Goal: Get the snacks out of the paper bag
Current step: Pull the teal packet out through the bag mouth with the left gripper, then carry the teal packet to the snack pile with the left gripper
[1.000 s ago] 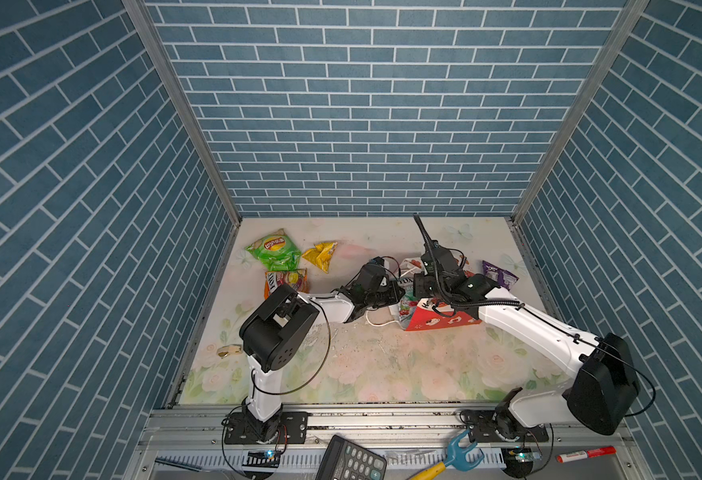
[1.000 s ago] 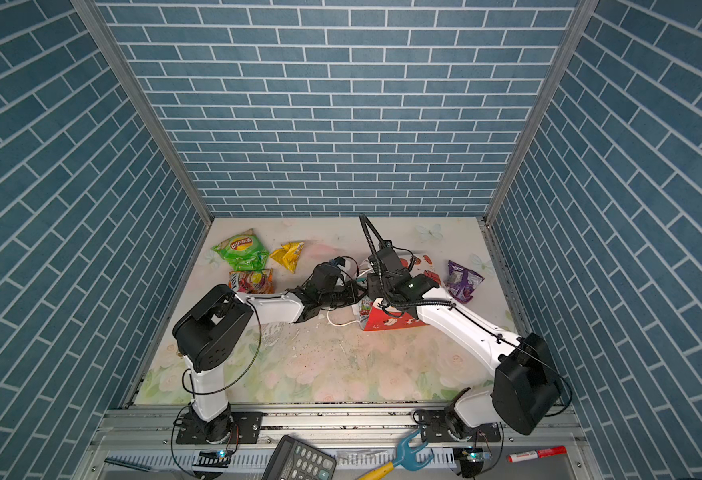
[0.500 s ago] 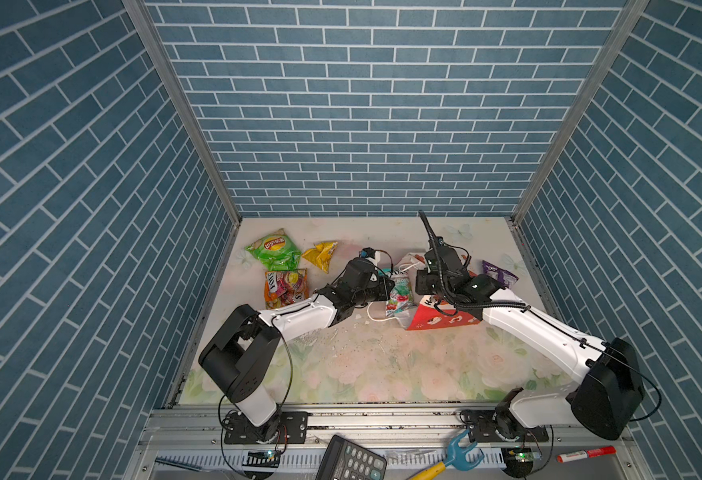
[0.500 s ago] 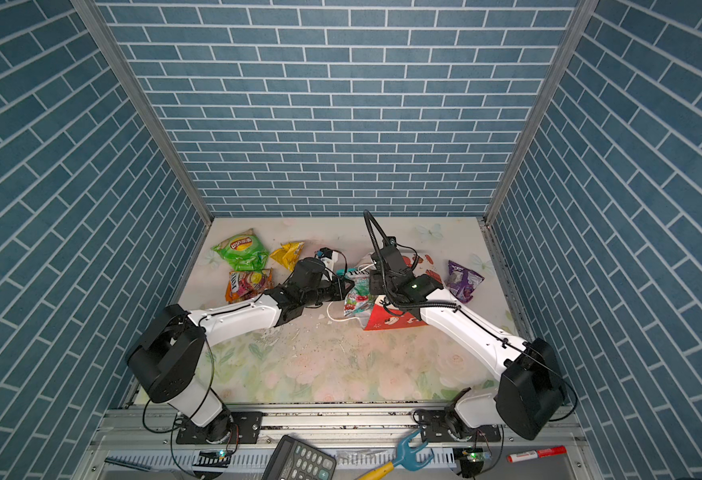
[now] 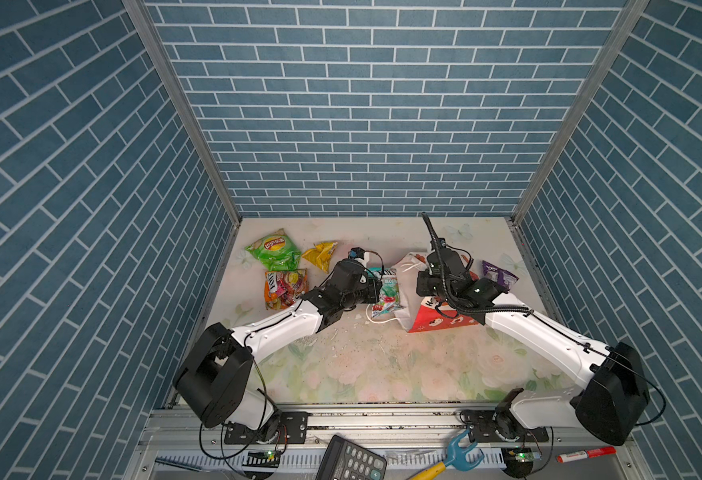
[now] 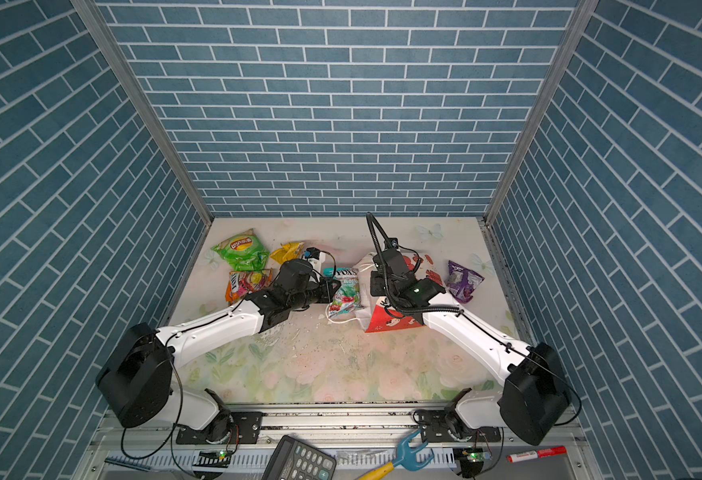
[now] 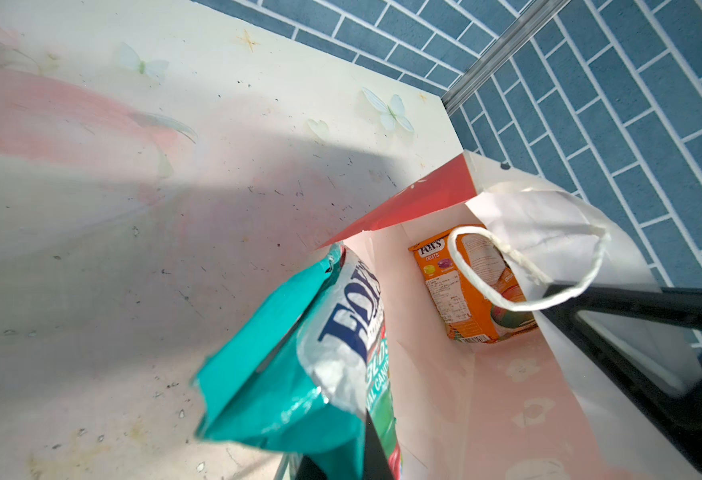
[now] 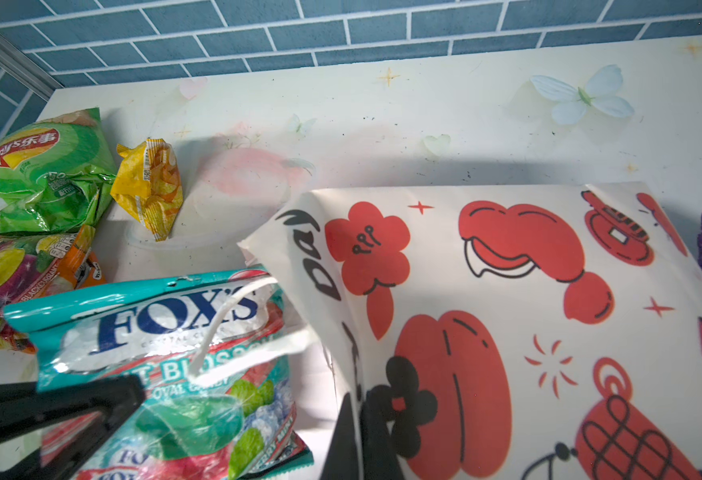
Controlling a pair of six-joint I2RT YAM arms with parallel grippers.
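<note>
The paper bag [image 5: 436, 322] [image 6: 391, 322] lies on its side, mouth to the left. My right gripper [image 8: 357, 436] is shut on its printed upper wall [image 8: 507, 291]. My left gripper [image 7: 341, 457] is shut on a teal-white Fox's packet [image 7: 320, 345] [image 5: 386, 291], which hangs just outside the mouth. An orange Fox's packet [image 7: 465, 282] lies deep inside the bag. On the table at the left lie the green Lay's packet [image 5: 274, 249], a yellow packet [image 5: 322, 255] and an orange packet [image 5: 285, 286]. A purple packet [image 5: 499, 276] lies right of the bag.
A white cord handle [image 7: 549, 270] loops across the bag's mouth. Brick walls close in the table on three sides. A calculator [image 5: 351, 459], a blue-and-yellow tool [image 5: 453, 455] and a red marker [image 5: 586, 455] lie on the front rail.
My left gripper has drawn back to the left from the bag's mouth, bringing the teal-white packet out with it. The right gripper has kept its hold on the bag.
</note>
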